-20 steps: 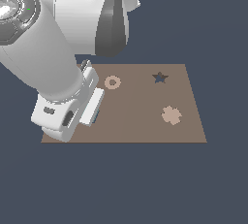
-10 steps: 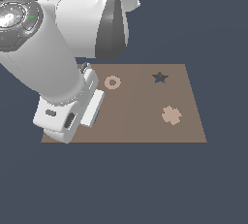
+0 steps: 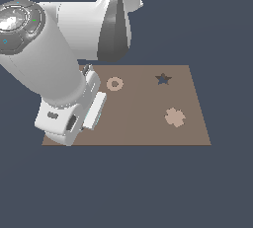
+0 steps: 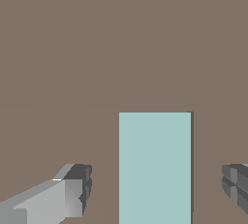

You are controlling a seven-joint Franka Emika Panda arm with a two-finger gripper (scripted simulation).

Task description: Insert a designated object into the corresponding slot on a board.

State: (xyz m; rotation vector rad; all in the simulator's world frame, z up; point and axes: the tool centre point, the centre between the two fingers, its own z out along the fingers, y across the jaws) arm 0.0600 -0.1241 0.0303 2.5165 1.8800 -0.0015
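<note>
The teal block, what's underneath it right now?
The teal block lies flat on the brown board, between the open jaws. A thin dark line runs along one edge. Whether a slot sits beneath is covered by the block.

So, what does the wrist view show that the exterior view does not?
Only the wrist view shows the teal block, lying on the board between the open end effector fingers, neither touching it. Only the exterior view shows the tan ring, the dark star hole, a tan flower-like piece and the arm, which hides the block there. Both show the brown board.
</note>
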